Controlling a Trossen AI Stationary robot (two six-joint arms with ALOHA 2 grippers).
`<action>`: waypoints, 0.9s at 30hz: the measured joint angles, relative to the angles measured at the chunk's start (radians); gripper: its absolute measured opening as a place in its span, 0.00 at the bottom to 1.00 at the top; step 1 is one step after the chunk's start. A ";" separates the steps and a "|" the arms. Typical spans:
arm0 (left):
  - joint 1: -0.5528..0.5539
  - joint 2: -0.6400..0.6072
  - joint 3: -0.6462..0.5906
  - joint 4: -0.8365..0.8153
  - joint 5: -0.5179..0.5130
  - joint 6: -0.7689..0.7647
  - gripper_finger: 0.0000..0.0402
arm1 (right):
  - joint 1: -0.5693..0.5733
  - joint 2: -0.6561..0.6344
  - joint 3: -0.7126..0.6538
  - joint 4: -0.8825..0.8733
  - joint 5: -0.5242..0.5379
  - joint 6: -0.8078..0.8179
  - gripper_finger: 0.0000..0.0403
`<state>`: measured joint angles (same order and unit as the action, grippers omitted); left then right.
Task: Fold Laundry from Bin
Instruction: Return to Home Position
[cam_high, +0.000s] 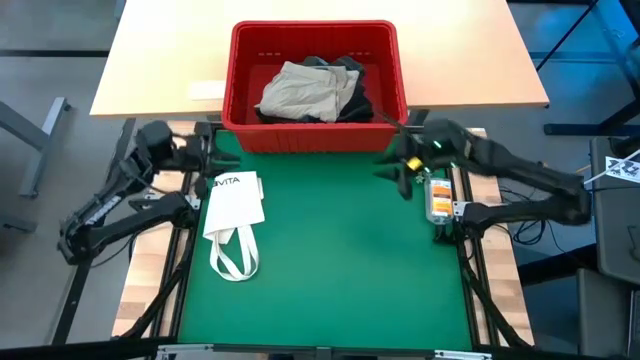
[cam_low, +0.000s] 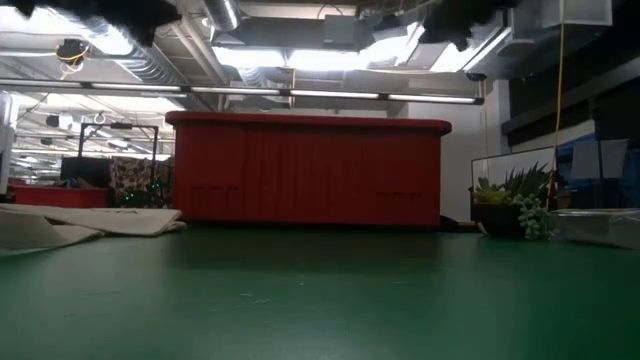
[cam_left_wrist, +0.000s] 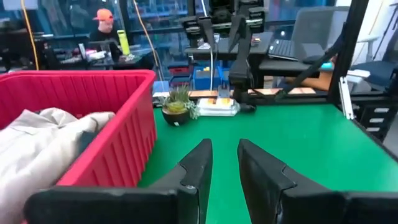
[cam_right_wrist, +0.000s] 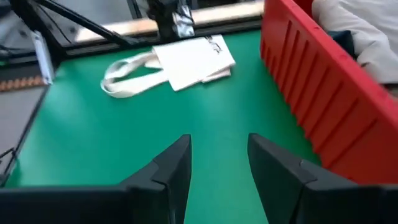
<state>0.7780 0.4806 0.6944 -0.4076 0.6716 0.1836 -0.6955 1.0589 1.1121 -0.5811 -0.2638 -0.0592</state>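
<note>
The red bin (cam_high: 232, 75) stands at the far edge of the green mat (cam_high: 330, 260). In it lies the laundry: a khaki-beige piece (cam_high: 305, 90) on top of dark pieces (cam_high: 356, 88). My left gripper (cam_high: 207, 156) hovers by the bin's near left corner, open and empty; its wrist view shows the bin's wall (cam_left_wrist: 118, 143) beside the gripper (cam_left_wrist: 225, 155). My right gripper (cam_high: 393, 170) hovers by the bin's near right corner, also open and empty, with the bin wall (cam_right_wrist: 323, 87) beside the gripper (cam_right_wrist: 219, 155).
A white tote bag (cam_high: 235, 208) with loop handles lies flat on the mat's left side. A small potted plant (cam_low: 512, 205) and an orange-labelled item (cam_high: 438, 196) sit at the mat's right edge. A person (cam_left_wrist: 102, 25) sits in the room beyond.
</note>
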 joint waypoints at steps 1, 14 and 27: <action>0.000 -0.027 -0.045 0.029 0.000 -0.001 0.18 | 0.006 -0.061 -0.078 0.050 0.000 0.010 0.39; -0.090 -0.105 -0.603 0.913 -0.020 -0.285 0.18 | 0.008 -0.598 -0.696 0.342 -0.082 0.109 0.39; -0.287 -0.088 -0.687 0.989 -0.387 -0.132 0.18 | 0.008 -0.847 -1.018 0.473 -0.239 0.133 0.39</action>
<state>0.4909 0.3931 0.0074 0.5815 0.2847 0.0519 -0.6872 0.2115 0.0940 -0.1082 -0.5029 0.0738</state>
